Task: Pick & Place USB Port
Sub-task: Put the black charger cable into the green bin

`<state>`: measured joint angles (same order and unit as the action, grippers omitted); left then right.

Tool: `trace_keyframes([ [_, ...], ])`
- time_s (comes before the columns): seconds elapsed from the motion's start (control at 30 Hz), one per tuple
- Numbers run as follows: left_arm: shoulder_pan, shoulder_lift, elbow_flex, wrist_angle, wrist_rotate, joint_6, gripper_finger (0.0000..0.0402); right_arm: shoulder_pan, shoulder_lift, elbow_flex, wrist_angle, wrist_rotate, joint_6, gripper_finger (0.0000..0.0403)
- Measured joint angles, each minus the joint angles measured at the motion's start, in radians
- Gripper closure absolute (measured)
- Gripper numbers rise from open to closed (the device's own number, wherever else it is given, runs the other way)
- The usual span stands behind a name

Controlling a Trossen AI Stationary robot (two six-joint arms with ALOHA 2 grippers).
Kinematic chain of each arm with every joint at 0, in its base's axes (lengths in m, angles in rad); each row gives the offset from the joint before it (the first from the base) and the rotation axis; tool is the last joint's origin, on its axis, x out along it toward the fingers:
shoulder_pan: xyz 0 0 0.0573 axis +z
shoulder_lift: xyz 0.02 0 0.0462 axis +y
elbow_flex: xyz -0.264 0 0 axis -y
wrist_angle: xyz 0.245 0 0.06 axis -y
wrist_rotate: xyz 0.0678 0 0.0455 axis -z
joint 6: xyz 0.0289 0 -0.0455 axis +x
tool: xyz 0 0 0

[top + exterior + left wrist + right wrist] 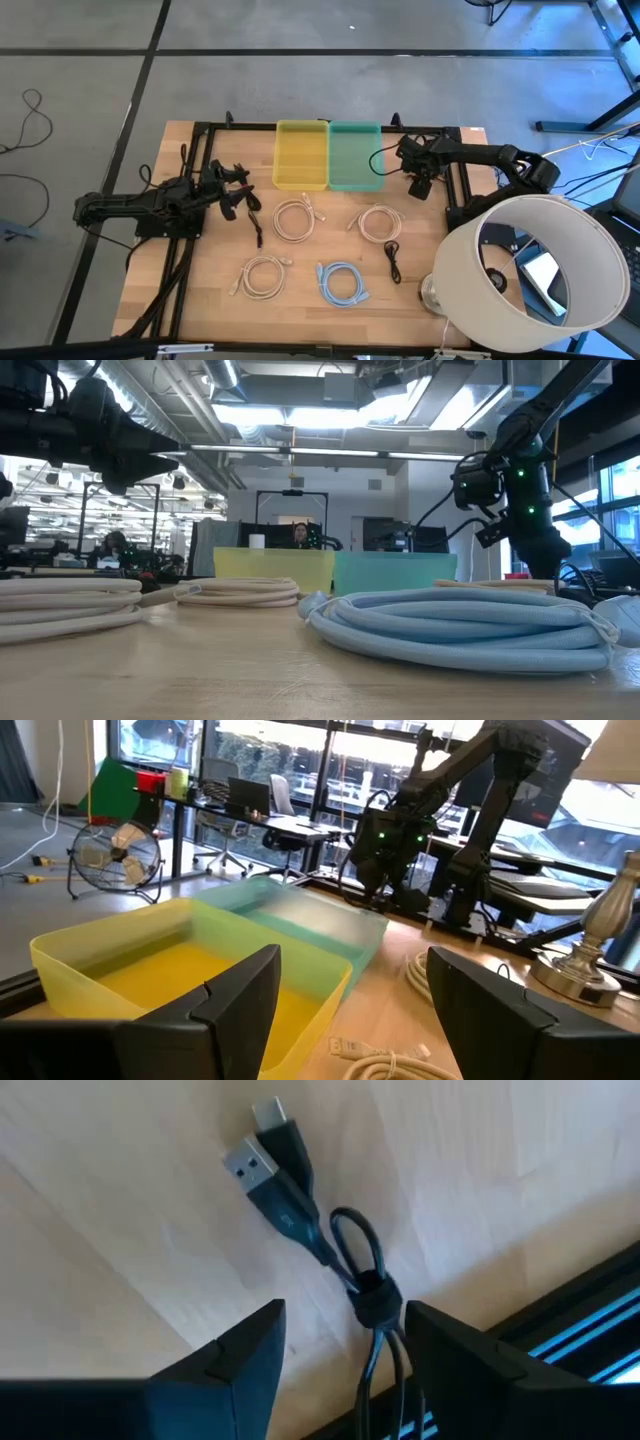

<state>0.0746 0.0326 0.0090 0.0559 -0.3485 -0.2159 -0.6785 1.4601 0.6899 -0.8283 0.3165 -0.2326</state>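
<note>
Hovering right gripper [340, 1355], jaws parted, empty, over black USB cable [300, 1210]; centring on the bundled knot just ahead, then closing.

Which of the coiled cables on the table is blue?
The coil at the front, right of centre; it alone is light blue, the other three coils are off-white.
</note>
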Motion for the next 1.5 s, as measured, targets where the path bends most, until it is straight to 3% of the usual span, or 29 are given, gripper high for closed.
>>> trace_keyframes([
  [0.2, 0.000, 0.000, 0.000, 0.000, 0.000, -0.007, 0.0155, 0.000, 0.000, -0.019, 0.053, 0.058, -0.011, 0.0220],
  [0.53, 0.000, 0.000, 0.000, 0.000, 0.003, -0.010, 0.0155, 0.000, 0.000, -0.053, 0.097, 0.032, -0.038, 0.0382],
  [1.1, 0.000, 0.000, 0.000, 0.000, 0.002, -0.009, 0.0155, 0.027, -0.012, 0.114, -0.216, 0.110, 0.104, 0.0383],
  [1.37, 0.000, 0.000, 0.000, 0.000, -0.001, -0.007, 0.0155, 0.217, -0.101, 0.309, -0.377, 0.163, 0.214, 0.0383],
  [1.5, 0.000, 0.000, 0.000, 0.000, -0.005, -0.003, 0.0155, 0.355, -0.170, 0.412, -0.321, 0.113, 0.268, 0.0383],
])
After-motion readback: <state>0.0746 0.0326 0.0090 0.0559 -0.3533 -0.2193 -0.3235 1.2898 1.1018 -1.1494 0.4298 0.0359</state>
